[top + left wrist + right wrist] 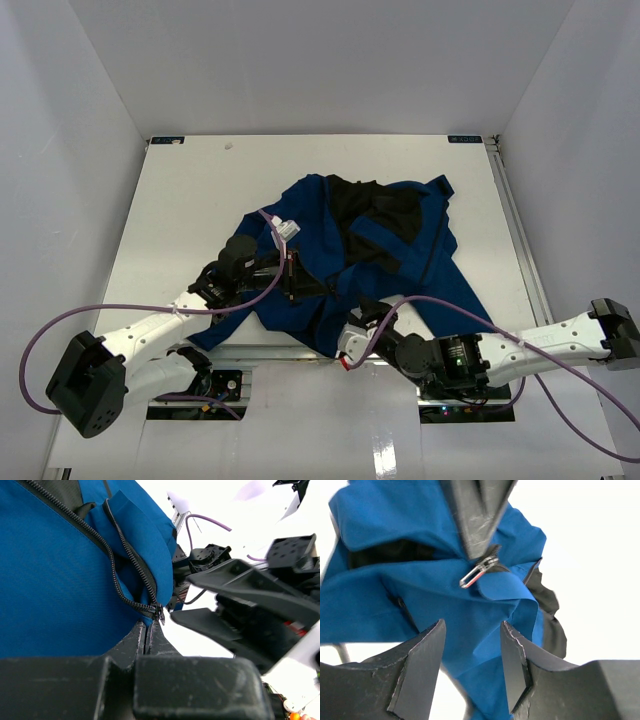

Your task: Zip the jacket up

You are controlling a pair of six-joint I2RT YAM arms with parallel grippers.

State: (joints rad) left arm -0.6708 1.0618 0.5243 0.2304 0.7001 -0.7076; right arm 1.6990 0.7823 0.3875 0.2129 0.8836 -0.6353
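The royal-blue jacket point(312, 225) lies crumpled mid-table with its black lining point(375, 215) showing at the open front. My left gripper point(292, 275) is shut on the jacket's lower front edge. In the left wrist view its fingers point(139, 639) pinch the blue fabric just under the zipper slider point(159, 613), and the black zipper teeth point(131, 560) run up from there. My right gripper point(358, 318) is open at the jacket's near hem. In the right wrist view it point(472, 640) sits just short of the silver pull tab point(476, 573), with blue fabric point(445, 600) between its fingers.
The white table point(200, 190) sits inside white walls. A metal rail point(520, 235) runs along the right edge. Purple cables point(60, 330) loop beside both arms. The two grippers are close together at the jacket's near edge.
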